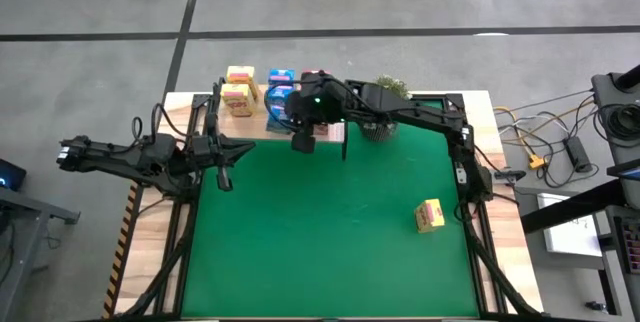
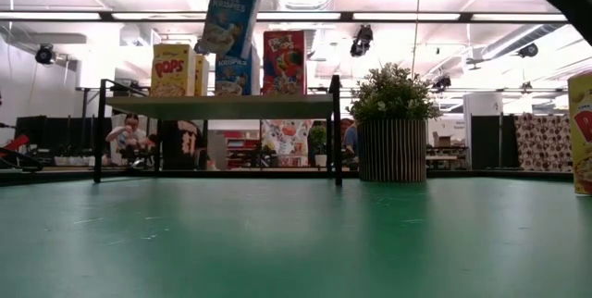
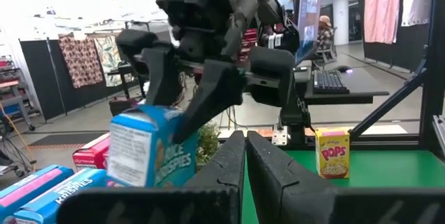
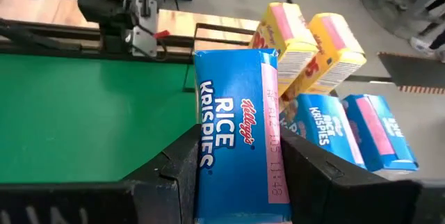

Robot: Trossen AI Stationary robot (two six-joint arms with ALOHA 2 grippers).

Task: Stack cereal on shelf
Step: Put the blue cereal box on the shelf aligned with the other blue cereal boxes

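Observation:
My right gripper (image 1: 304, 132) is shut on a blue cereal box (image 4: 236, 106), holding it in the air over the shelf (image 2: 217, 105). In the low view this box (image 2: 229, 16) hangs tilted above the boxes standing on the light-wood board: yellow (image 2: 173, 69), blue (image 2: 236, 74) and pink-red (image 2: 284, 62). Another yellow box (image 1: 430, 215) stands on the green mat at the right. My left gripper (image 3: 245, 156) is shut and holds nothing, near the mat's left edge (image 1: 225, 174). My right gripper pinches the blue box between its two fingers, one finger (image 4: 182, 172) on each of two opposite faces, at the box's upper end (image 3: 142, 116). The fingers slant down from above and from the right. The box is lifted clear and hangs tilted below them.
A potted plant (image 1: 385, 92) stands on the mat just right of the shelf, under my right arm. The shelf's thin black legs (image 2: 336, 131) rest on the mat's far part. Bare green mat (image 1: 320, 232) stretches from the shelf to the near edge.

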